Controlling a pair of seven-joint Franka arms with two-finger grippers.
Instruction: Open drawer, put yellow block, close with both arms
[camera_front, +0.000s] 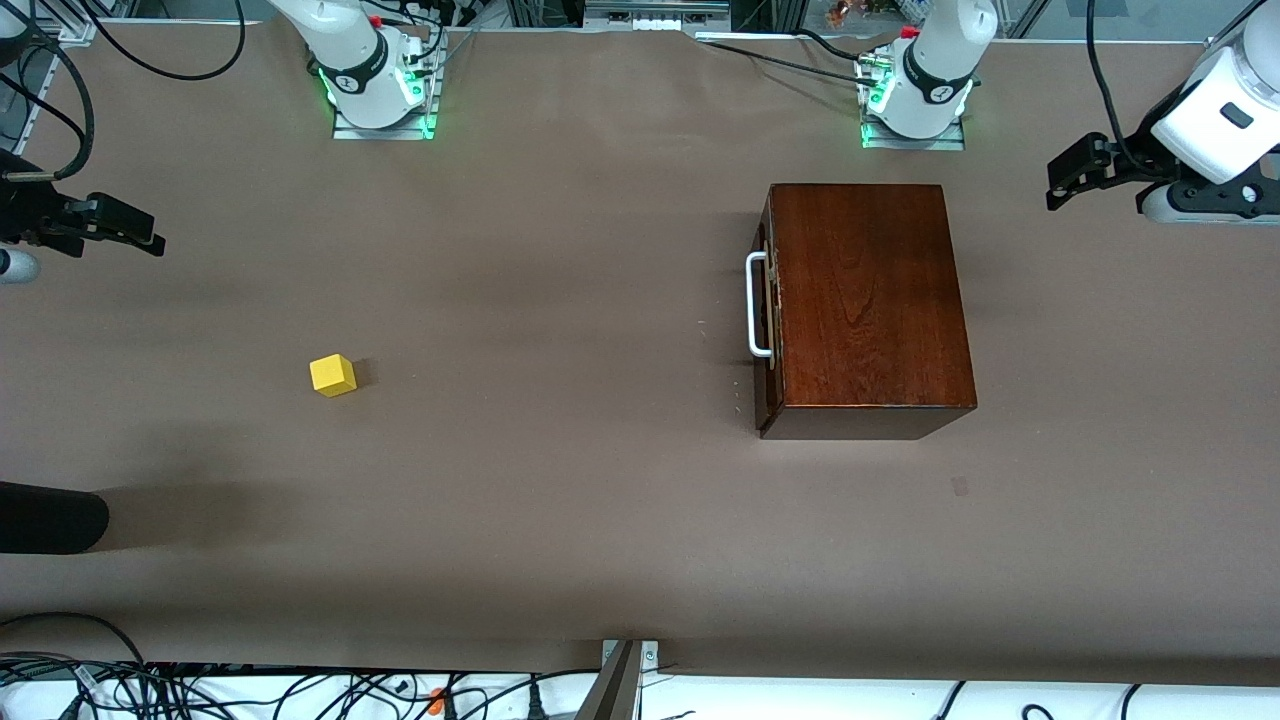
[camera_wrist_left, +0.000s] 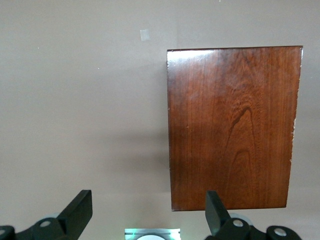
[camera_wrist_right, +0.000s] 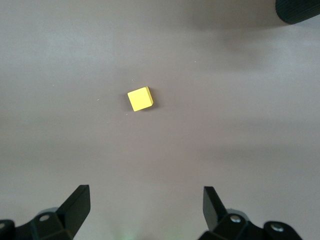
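The reddish-brown wooden box (camera_front: 865, 300) stands toward the left arm's end of the table. Its drawer is shut, and the white bar handle (camera_front: 757, 305) faces the right arm's end. The yellow block (camera_front: 333, 375) lies alone on the table toward the right arm's end. My left gripper (camera_front: 1070, 180) is open and empty, up in the air off the box's side away from the handle. The left wrist view shows the box top (camera_wrist_left: 232, 125) below its gripper (camera_wrist_left: 147, 212). My right gripper (camera_front: 140, 232) is open and empty, high above the block (camera_wrist_right: 140, 99), which lies ahead of the gripper (camera_wrist_right: 145, 210).
A dark rounded object (camera_front: 50, 518) juts in at the right arm's end, nearer to the front camera than the block; it also shows in the right wrist view (camera_wrist_right: 300, 10). The arms' green-lit bases (camera_front: 380, 100) (camera_front: 915, 110) stand along the table's edge. Cables run along the front edge.
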